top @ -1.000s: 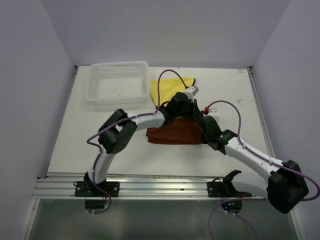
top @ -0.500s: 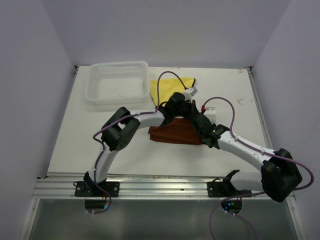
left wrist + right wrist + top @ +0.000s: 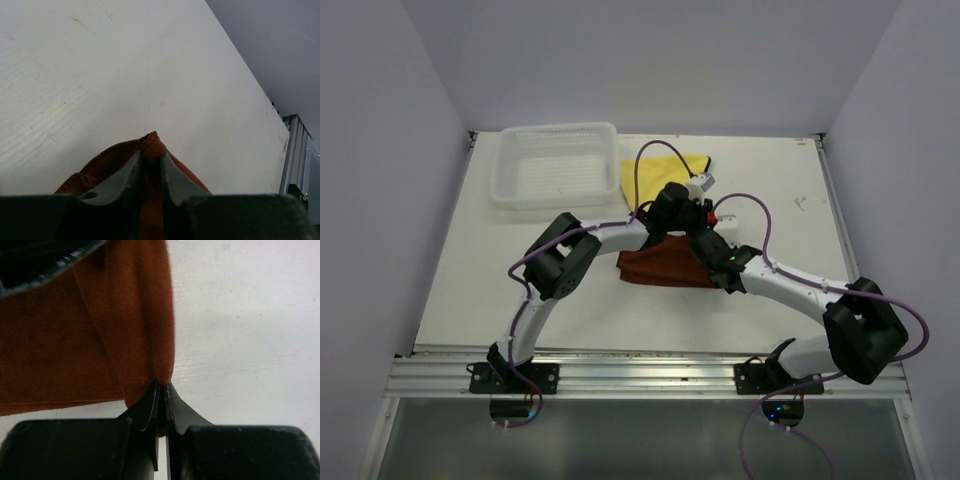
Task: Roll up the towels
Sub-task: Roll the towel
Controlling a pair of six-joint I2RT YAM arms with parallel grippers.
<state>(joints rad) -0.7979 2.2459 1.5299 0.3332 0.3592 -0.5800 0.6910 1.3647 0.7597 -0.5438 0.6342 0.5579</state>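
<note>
The rust-brown towel [image 3: 660, 265] lies partly lifted at the table's middle, under both wrists. My left gripper [image 3: 151, 156] is starting to open around a pinched corner of this towel [image 3: 152, 142]. My right gripper [image 3: 162, 387] is shut on another edge of the same towel [image 3: 75, 330], which hangs from the jaws. In the top view the two grippers meet close together, the left gripper [image 3: 672, 222] just behind the right gripper [image 3: 705, 245]. The bright yellow towel [image 3: 645, 175] with a dark hem lies flat behind them, partly hidden by the left wrist.
A white mesh basket [image 3: 558, 165] stands at the back left, touching the yellow towel's edge. Purple cables loop over both arms. The table's metal front rail [image 3: 620, 375] runs along the near edge. Grey walls close in both sides.
The right arm has swung left and its gripper has turned a little, its fingertips hardly moving. The left gripper stays almost in place.
</note>
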